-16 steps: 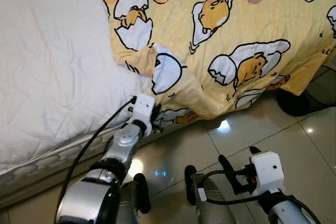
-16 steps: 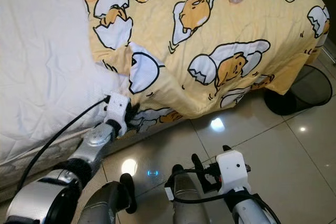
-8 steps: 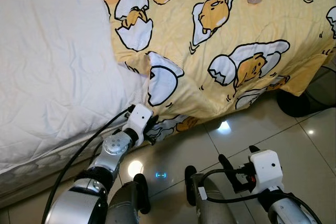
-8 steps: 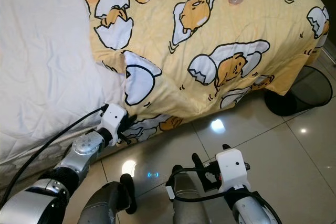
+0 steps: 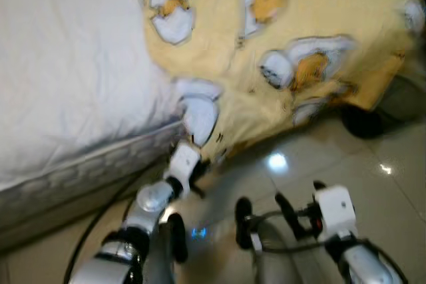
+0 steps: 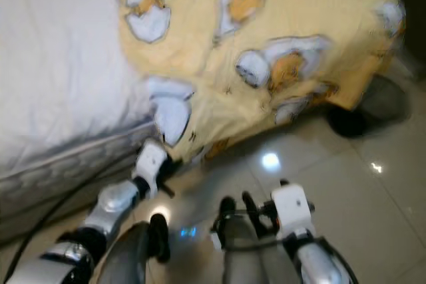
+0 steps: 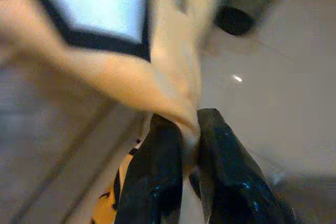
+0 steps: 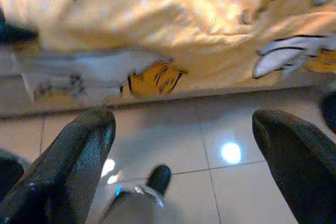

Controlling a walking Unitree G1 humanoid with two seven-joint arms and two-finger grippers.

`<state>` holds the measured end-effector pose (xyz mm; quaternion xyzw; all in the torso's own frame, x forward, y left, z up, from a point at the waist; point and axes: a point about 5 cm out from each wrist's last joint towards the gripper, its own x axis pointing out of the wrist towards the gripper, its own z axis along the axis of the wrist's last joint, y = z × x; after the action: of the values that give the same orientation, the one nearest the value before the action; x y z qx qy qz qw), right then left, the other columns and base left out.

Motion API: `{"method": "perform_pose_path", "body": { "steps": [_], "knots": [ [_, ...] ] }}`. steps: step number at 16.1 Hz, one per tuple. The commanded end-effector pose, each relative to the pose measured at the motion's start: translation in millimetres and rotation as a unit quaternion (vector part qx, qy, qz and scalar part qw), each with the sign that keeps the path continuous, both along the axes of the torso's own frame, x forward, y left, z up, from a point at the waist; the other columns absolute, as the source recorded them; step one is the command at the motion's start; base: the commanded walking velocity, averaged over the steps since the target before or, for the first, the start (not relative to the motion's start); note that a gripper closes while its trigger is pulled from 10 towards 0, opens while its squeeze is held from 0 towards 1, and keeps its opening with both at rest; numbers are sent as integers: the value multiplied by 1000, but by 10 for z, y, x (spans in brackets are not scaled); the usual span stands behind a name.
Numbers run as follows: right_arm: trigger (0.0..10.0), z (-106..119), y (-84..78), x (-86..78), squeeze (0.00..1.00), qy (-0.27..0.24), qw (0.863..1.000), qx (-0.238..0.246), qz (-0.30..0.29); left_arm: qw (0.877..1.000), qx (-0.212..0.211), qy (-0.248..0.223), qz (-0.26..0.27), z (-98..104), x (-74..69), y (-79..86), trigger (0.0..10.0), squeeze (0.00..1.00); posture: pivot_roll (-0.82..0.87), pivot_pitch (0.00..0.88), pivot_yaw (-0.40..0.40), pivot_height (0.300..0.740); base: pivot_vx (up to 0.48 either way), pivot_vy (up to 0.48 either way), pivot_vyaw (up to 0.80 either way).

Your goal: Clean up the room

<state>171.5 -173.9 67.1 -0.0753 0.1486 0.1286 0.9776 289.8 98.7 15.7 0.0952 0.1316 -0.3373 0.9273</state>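
A yellow blanket printed with cartoon eggs and cracked white shells covers the bed and spills over its near edge toward the tiled floor. Both head views are blurred. To the robot's left of the blanket lies a white quilted mattress, whose grey side panel shows below it. The left gripper is low at the bed's edge, where the blanket's hanging corner comes down beside the mattress. In the left wrist view its two black fingers are pressed close together, with a fold of the yellow cloth pinched between them; a white patch outlined in black sits on the cloth just above the pinch. In the head views the left arm reaches forward from the lower left, its white wrist block just below that corner. The right gripper is held low over the floor, apart from the bed, its fingers spread wide and holding nothing. Between them the right wrist view shows glossy tiles with a bright light reflection, and the blanket's draped edge beyond. A dark round object stands on the floor at the far right, by the blanket's hanging end; it is too blurred to identify.
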Motion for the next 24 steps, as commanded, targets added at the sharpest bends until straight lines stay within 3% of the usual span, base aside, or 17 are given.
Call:
{"method": "perform_pose_path", "body": {
  "steps": [1, 4, 5, 6, 8, 9, 10, 11, 12, 14, 17, 18, 19, 21, 22, 23, 24],
  "knots": [
    [10000, -78, -37, -48, 0, 23, 1000, -9, 3, 990, 54, 34, -129, -271, -390, -364, 10000, 0, -319, 270, -23, 740, 0, 0, 0],
    [10000, -102, -17, 6, 0, 23, 1000, -10, 9, 961, 140, 63, -230, -527, -756, -612, 10000, 0, -321, 251, -27, 740, 0, 0, 0],
    [10000, -96, -10, 28, 0, 20, 1000, -10, 11, 959, 163, 54, -227, -544, -754, -620, 10000, 184, -323, 249, -27, 740, 0, 0, 0],
    [10000, -93, -10, 43, 0, 17, 1000, -11, 11, 961, 163, 51, -218, -535, -731, -614, 10000, 1000, -325, 240, -26, 740, 0, 0, 0],
    [10000, -63, -38, 154, 0, -3, 1000, -15, 2, 991, 92, -13, -100, -248, -361, -465, 10000, 1000, -319, 198, -9, 740, 0, 0, 0],
    [10000, 11, -48, 246, 0, -26, 1000, -9, -10, 999, -3, -30, 13, -30, -125, -308, 10000, 1000, -312, 185, -5, 740, 0, 0, 0],
    [10000, 67, -47, 359, 0, -46, 999, -6, -21, 992, -64, -61, 94, 173, 54, -134, 10000, 1000, -297, 152, 2, 740, 0, 0, 0],
    [10000, 82, -51, 423, 0, -52, 998, -5, -29, 986, -82, -76, 128, 265, 131, -56, 10000, 1000, -281, 126, 9, 740, 0, 0, 0],
    [10000, 124, -55, 597, 0, -70, 996, 11, -51, 967, -114, -118, 194, 519, 303, 106, 10000, 1000, -246, 68, 23, 740, 0, 0, 0],
    [10000, 287, -54, 922, 0, -115, 986, 73, -97, 938, -127, -171, 272, 856, 503, 343, 10000, 1000, -211, 0, 45, 740, 0, 0, 0],
    [10000, 478, -86, 1138, 0, -169, 973, 88, -126, 910, -163, -180, 336, 1003, 547, 617, 10000, 1000, -201, 0, 70, 740, 0, -84, 0],
    [10000, 506, -92, 1177, 0, -184, 974, 47, -122, 885, -203, -146, 394, 940, 489, 755, 10000, 1000, -206, 0, 80, 740, 0, -439, 0],
    [10000, 456, -95, 1198, 0, -171, 977, 45, -121, 882, -210, -119, 404, 854, 443, 708, 10000, 1000, -206, 0, 81, 740, 0, -439, -600],
    [10000, 391, -59, 1228, 0, -166, 979, 47, -107, 905, -195, -112, 362, 844, 460, 444, 10000, 1000, -219, 0, 86, 740, 0, -439, -309],
    [10000, 392, -62, 1227, 0, -171, 978, 45, -109, 906, -193, -114, 358, 858, 468, 414, 10000, 1000, -219, 0, 86, 740, 0, -439, 0],
    [10000, 399, -71, 1226, 0, -179, 977, 18, -117, 920, -160, -131, 333, 906, 475, 342, 10000, 1000, -222, 0, 78, 740, 0, -439, 0],
    [10000, 385, -79, 1213, 1000, -179, 976, 10, -124, 928, -128, -145, 318, 912, 456, 317, 10000, 1000, -222, 0, 75, 740, 0, -439, 0]
  ]
}}
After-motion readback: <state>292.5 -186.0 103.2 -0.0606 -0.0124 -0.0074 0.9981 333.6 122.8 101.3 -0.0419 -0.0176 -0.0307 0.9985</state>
